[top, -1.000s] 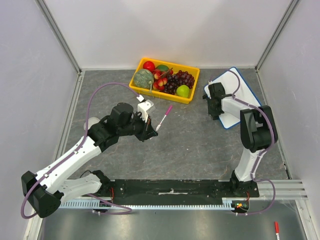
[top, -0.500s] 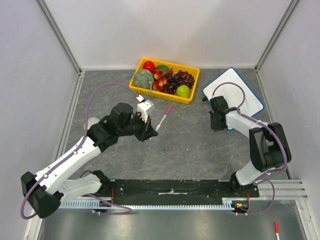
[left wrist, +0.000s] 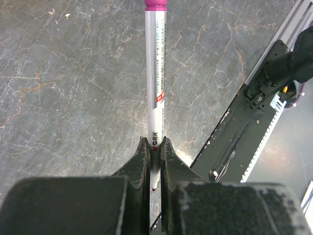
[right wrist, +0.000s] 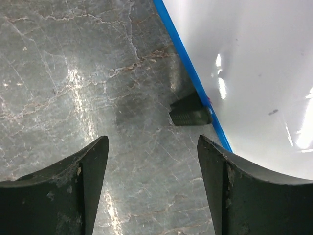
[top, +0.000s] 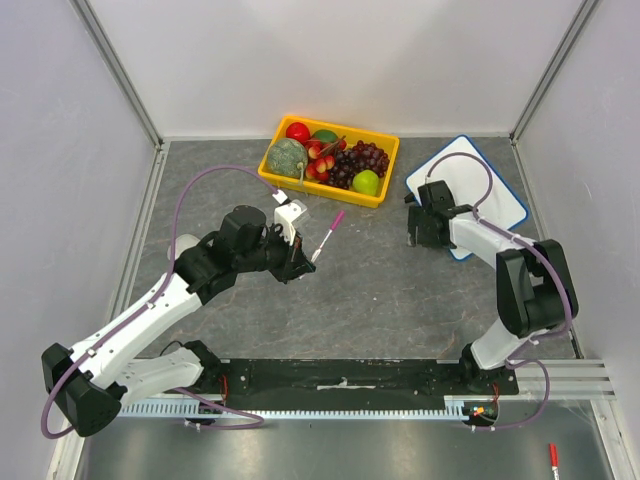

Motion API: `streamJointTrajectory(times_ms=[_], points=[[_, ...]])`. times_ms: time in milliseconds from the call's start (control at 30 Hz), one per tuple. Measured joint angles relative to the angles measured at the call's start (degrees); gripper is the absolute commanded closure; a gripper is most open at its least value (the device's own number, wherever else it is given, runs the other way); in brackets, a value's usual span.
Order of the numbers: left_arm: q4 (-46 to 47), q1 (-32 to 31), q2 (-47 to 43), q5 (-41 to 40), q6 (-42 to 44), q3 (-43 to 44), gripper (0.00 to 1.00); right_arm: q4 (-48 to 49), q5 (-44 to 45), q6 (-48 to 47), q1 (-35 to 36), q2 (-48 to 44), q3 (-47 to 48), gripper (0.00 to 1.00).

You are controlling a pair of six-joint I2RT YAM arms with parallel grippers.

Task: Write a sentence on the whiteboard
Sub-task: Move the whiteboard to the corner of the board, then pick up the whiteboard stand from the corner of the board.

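Grey marbled table and white walls fill the overhead view. A whiteboard lies flat at the far right, turned at an angle, its face plain white where it shows. The right gripper sits low, just beside the board's near-left edge (its arm and cable cross part of the board). A yellow basket of fruit stands at far centre, apart from the board. The left gripper hangs over mid-table, a marker jutting from it toward the basket.

From the left wrist, the fingers pinch the marker's barrel, magenta cap pointing away.

From the right wrist, the fingers stand spread, table showing between them. The board's blue rim runs diagonally at upper right, a black foot beneath it.
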Motion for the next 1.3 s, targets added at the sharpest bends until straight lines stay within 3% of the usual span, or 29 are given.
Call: streamJointTrajectory(times_ms=[467,733,867,1067,1300], points=[[0.0,0.0,0.0,0.0,0.0,0.0,0.98,0.94,1.75,6.43,-3.54,4.79,1.46,0.21],[0.0,0.0,0.0,0.0,0.0,0.0,0.98,2.93,1.73,7.96,-6.99,6.99,2.14,0.32],[0.0,0.0,0.0,0.04,0.0,0.0,0.98,3.65,1.73,8.24,-8.72,7.21,2.19,0.44],[0.02,0.0,0.02,0.24,0.0,0.0,0.98,4.55,1.44,8.72,-12.09,7.67,2.34,0.75],[0.02,0.0,0.02,0.26,0.0,0.0,0.98,6.88,1.18,9.27,-16.17,8.28,2.54,0.94]])
